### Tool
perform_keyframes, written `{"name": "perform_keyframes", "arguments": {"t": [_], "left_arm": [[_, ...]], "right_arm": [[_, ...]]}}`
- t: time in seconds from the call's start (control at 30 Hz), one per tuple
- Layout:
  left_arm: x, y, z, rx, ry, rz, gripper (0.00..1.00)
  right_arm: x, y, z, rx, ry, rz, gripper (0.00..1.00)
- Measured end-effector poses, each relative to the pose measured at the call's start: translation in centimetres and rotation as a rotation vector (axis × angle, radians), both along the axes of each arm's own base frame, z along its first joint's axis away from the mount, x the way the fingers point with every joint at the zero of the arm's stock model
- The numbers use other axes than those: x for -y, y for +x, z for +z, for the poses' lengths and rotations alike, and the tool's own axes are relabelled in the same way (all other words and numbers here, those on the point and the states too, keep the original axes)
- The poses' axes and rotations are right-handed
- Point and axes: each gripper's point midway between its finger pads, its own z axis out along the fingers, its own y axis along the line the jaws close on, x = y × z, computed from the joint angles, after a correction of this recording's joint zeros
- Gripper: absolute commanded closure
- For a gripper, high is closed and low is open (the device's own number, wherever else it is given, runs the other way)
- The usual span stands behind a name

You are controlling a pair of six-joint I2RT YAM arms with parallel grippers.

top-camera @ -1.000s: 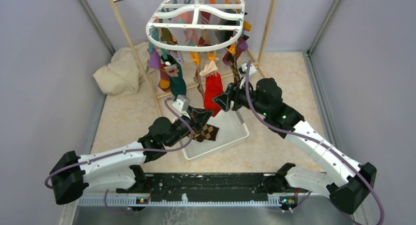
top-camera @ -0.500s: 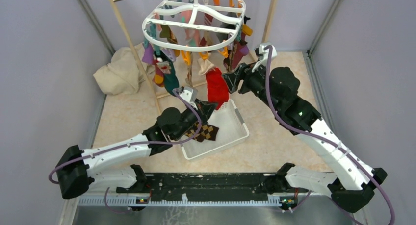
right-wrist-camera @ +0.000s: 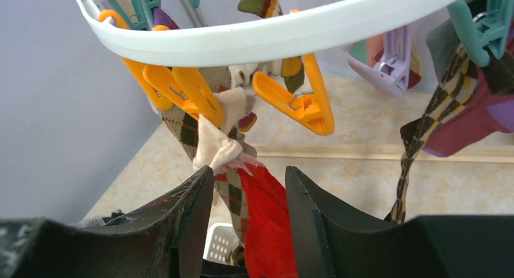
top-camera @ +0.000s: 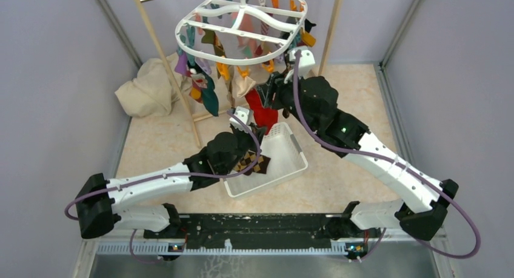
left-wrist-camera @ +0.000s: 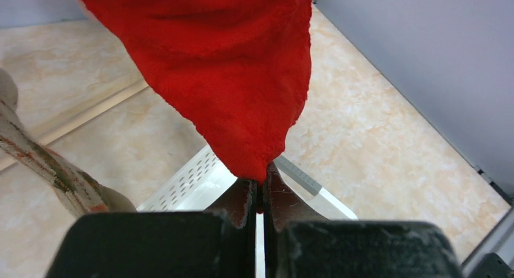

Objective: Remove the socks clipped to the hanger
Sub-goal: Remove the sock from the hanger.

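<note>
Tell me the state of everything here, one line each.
Red fabric sock: hanging from an orange peg, toe pinched.
Left gripper: shut on the red sock's toe.
Right gripper: open, fingers either side of the sock.
White plastic oval hanger: loaded with clipped socks.
White mesh basket: holds one argyle sock.

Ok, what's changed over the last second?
The right pincer rose and swung in under the hanger, now straddling the top of the red sock, not yet closed. The left arm reached further forward. Unchanged: left pincer shut on that sock's toe, checked sock in the basket.
</note>
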Motion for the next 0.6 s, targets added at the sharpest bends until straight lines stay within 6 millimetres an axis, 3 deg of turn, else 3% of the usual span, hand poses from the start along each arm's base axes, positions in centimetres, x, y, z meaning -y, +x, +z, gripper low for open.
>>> {"name": "perform_keyframes", "arguments": {"t": [0.17,0.37,0.6], "left_arm": [[-0.7,0.3,-0.5,0.009,0.05,0.048,1.0],[-1.4,0.8,-1.0,0.021,0.095,0.088,1.0],[-1.8,1.3,-1.8,0.032,0.151,0.116,1.0]], "right_arm": [[-1.7,-0.1,0.6,0.024,-0.016,-0.004,0.53],[-3.2,0.0,2.6,0.07,-0.003,0.0,0.54],[-5.0,0.4,4.1,0.084,0.002,0.015,0.5]]}}
